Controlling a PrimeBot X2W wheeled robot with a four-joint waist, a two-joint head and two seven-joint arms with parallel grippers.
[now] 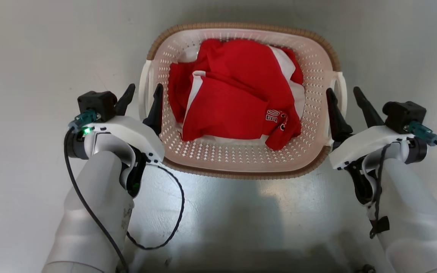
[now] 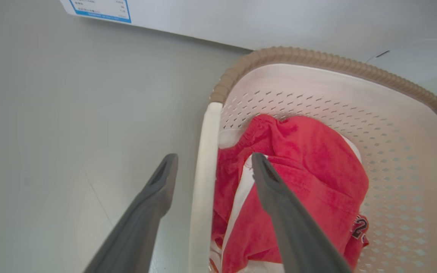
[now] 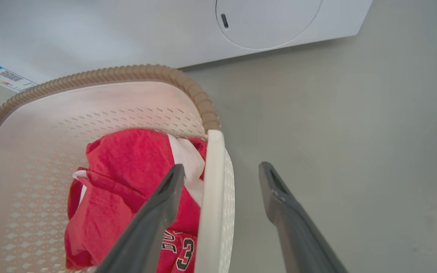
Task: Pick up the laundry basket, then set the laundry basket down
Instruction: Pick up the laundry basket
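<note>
The laundry basket [image 1: 313, 60], cream-white and perforated with a brown woven-look rim, stands on the grey floor and holds red and white clothes [image 1: 237, 94]. My left gripper [image 1: 142, 93] is open and straddles the basket's white left loop handle [image 2: 205, 182], one finger outside and one inside the basket. Open as well, my right gripper [image 1: 343, 94] straddles the white right handle [image 3: 211, 197] the same way. In both wrist views the handle runs between the two dark fingers with a gap on each side.
A white washing machine [image 3: 268, 22] with a round door stands just beyond the basket, with a label [image 2: 101, 7] on its front. Grey floor [image 1: 32, 57] lies open on both sides of the basket and in front of me.
</note>
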